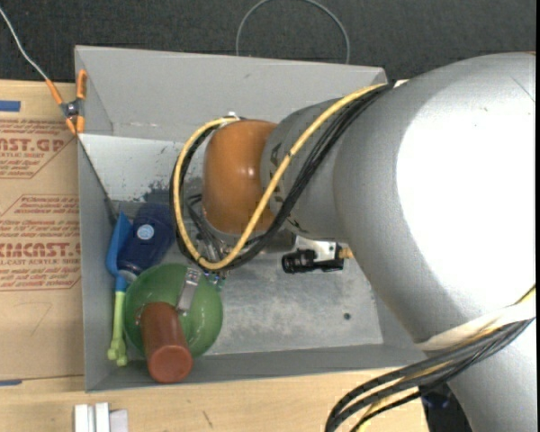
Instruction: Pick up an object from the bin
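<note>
Crowding is the risk: the gripper (193, 288), seemingly over the green bowl (207, 320), could knock the brown cylinder (165, 340) rolling. Spread or closed, I cannot tell.

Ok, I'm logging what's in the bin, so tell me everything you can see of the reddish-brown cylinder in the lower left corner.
The reddish-brown cylinder is a short, stubby rod, plain and smooth, plastic by its look, with a flat round end face in a brighter red. It lies slanted in the bin's lower left corner. One end is inside the green bowl, and the red end reaches over the bowl's rim, close to the bin's wall. It rests against the bowl and looks whole.
</note>
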Available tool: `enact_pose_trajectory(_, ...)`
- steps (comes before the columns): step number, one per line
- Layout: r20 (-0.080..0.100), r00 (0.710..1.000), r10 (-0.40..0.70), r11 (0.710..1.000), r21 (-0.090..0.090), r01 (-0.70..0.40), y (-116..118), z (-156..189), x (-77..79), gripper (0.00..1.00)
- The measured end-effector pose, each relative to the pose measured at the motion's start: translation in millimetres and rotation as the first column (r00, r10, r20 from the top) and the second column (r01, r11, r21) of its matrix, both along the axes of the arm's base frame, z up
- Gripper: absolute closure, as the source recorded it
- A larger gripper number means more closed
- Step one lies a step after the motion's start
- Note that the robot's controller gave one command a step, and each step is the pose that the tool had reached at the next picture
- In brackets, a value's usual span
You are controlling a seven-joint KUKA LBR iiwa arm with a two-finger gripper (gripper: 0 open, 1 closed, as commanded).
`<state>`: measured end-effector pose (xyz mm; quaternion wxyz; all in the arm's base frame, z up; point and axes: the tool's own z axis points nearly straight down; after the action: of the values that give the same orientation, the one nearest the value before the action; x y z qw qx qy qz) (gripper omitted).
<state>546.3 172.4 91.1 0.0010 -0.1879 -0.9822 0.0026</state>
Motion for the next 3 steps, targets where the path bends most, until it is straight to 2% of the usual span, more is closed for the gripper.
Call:
enact_pose_trajectory(1, 0.016, 0.984, 0.177, 0.984, 0.003, -0.177, 24.5, 52.1, 2.9, 1.00)
enact_pose_trajectory(3, 0.015, 0.984, 0.175, 0.985, 0.003, -0.175, 25.1, 51.3, 5.1, 1.00)
